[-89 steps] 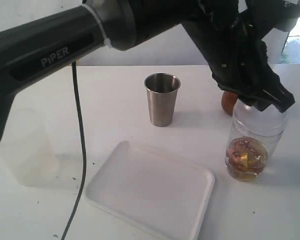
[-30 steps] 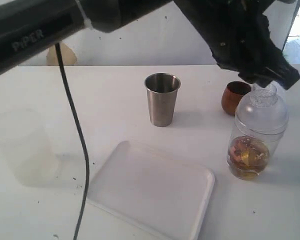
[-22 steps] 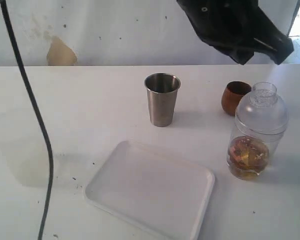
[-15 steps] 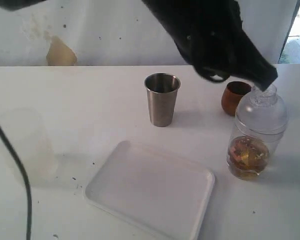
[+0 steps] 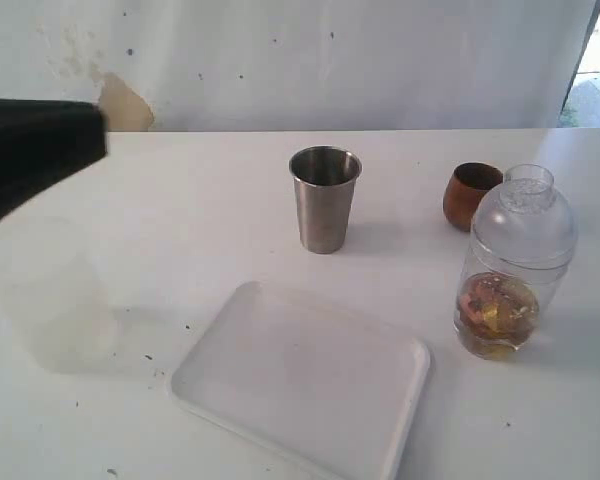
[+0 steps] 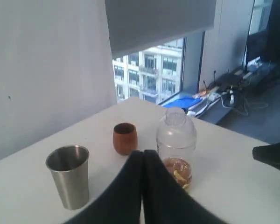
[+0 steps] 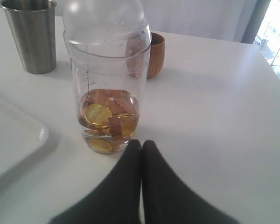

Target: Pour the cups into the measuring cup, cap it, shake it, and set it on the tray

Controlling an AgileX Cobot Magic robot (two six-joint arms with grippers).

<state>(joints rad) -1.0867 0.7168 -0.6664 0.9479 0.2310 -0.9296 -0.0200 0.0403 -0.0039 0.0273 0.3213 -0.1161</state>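
Left gripper has pulled clear of the measuring cup — dome lid now on, capping looks done. Cup stands on the surface beside the tray. Left and right gripper both pinched closed, empty — shake comes next.

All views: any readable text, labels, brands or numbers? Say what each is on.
No readable text in any view.
measuring cup: faint graduation marks on its wall, too small and blurred to read.
steel tumbler, wooden cup, tray: no markings visible.
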